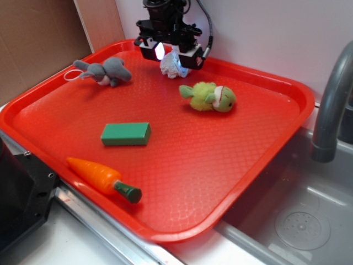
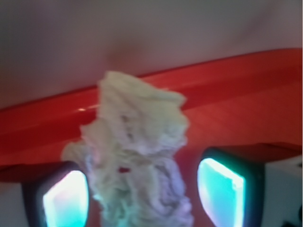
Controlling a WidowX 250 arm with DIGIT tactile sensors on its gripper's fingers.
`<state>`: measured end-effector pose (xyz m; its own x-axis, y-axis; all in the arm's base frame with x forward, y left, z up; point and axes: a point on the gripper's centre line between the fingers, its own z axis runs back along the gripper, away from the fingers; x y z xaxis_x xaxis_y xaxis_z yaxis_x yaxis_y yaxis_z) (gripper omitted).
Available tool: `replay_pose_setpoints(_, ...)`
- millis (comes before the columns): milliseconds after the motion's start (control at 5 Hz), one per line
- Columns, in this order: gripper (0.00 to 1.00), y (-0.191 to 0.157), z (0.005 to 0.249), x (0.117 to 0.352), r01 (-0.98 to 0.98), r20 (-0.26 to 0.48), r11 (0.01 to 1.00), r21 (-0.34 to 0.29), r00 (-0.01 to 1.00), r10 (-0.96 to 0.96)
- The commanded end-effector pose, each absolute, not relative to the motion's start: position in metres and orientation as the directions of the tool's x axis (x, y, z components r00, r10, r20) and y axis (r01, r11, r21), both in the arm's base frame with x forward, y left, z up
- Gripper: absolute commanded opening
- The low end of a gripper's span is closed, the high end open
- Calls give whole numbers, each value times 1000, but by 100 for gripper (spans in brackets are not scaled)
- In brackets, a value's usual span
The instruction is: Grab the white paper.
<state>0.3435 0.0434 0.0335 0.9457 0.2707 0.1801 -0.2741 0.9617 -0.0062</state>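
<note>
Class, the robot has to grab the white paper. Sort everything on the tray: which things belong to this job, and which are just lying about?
Part of the job:
- white paper, at the tray's far edge
- claw, fingers either side of the paper

Just lying about:
- grey plush mouse
- green plush toy
- green block
- toy carrot
- red tray holding them all

Tray rim behind paper; front clear.
</note>
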Motion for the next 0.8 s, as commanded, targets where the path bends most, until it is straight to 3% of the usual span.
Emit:
replay_pose_setpoints(0,0,57,49,360,-274,201,962,16,943,265)
replay_pose_setpoints(400,0,56,46,358,-278,169,960,19,948,271)
replay_pose_setpoints(600,0,51,49,354,-257,123,965,49,961,249)
